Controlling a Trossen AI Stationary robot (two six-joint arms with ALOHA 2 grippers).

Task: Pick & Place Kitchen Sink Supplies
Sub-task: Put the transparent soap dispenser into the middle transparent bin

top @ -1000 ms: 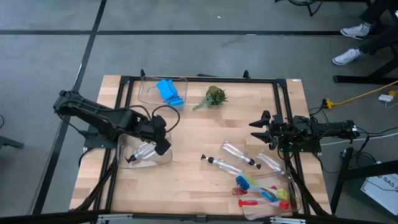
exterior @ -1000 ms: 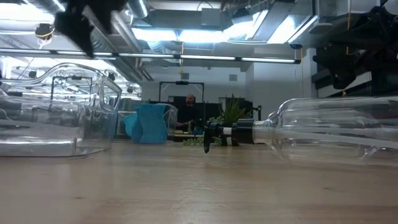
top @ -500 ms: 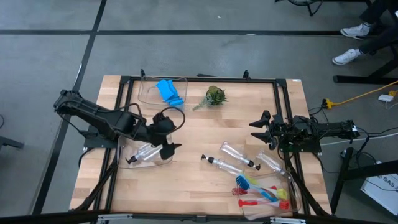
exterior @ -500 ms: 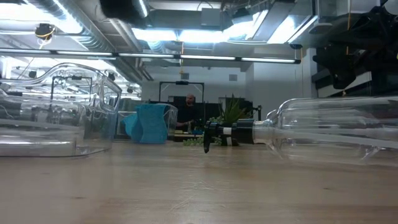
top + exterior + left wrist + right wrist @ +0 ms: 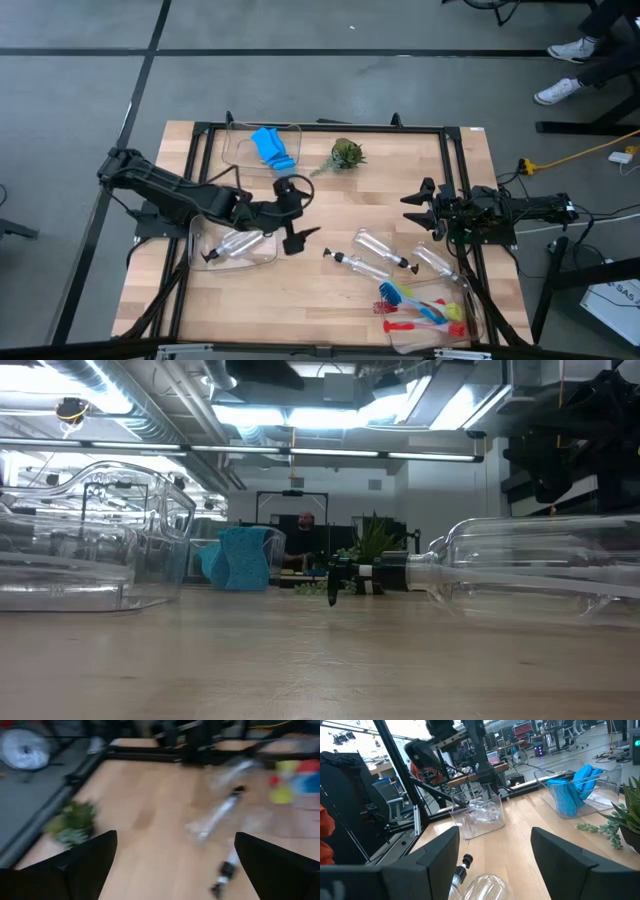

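Left end effector (image 5: pixel 303 238) hangs wide and empty beside the bin (image 5: pixel 262 258) holding one bottle (image 5: pixel 232 245); right end effector (image 5: pixel 418 208), parted, empty, waits at worktop (image 5: pixel 330 200) edge.

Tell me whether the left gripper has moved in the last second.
Yes. The left gripper, jaws open, has swung right, away from the clear bin that holds a bottle, toward the loose bottles.

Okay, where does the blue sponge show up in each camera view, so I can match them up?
High view: the sponge sits in the far clear bin, upper left of centre.
Low view: the sponge is left of centre, far across the table.
Left wrist view: not in it.
Right wrist view: the sponge is at right, in its bin.
Shared landmark: the small green plant beside it, also in the low view and right wrist view.
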